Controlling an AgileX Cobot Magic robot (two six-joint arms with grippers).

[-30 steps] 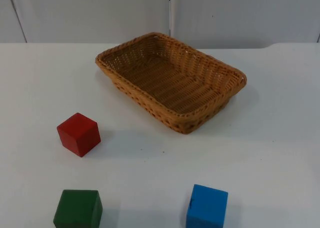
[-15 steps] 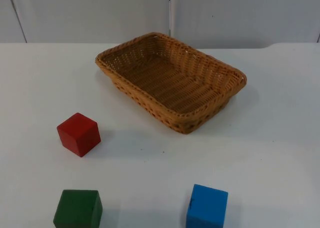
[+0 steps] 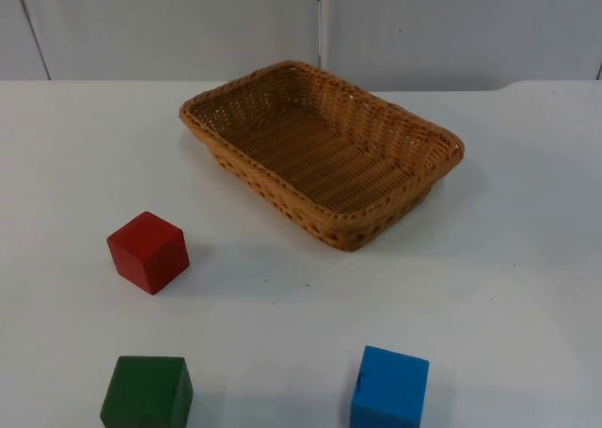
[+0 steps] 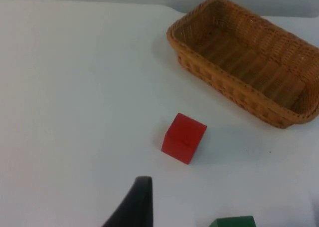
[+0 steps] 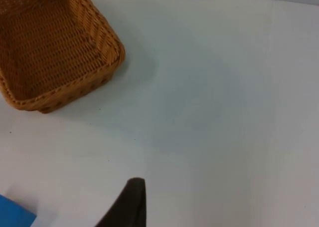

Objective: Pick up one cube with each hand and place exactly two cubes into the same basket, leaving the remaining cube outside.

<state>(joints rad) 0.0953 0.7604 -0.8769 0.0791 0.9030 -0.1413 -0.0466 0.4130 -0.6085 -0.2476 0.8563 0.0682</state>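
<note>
The wicker basket (image 3: 322, 150) sits empty at the back of the tabletop (image 3: 527, 259), with the red cube (image 3: 148, 251), green cube (image 3: 147, 391) and blue cube (image 3: 389, 388) loose in front. One fingertip shows for each of the left pincer (image 4: 132, 207) and right pincer (image 5: 127, 204), both high above; I cannot tell their openings. The green and blue cubes lie at the near edge, so a clumsy descent might nudge one off.

Red cube (image 3: 148, 251), green cube (image 3: 147, 391), blue cube (image 3: 389, 388) outside empty wicker basket (image 3: 395, 212).
</note>
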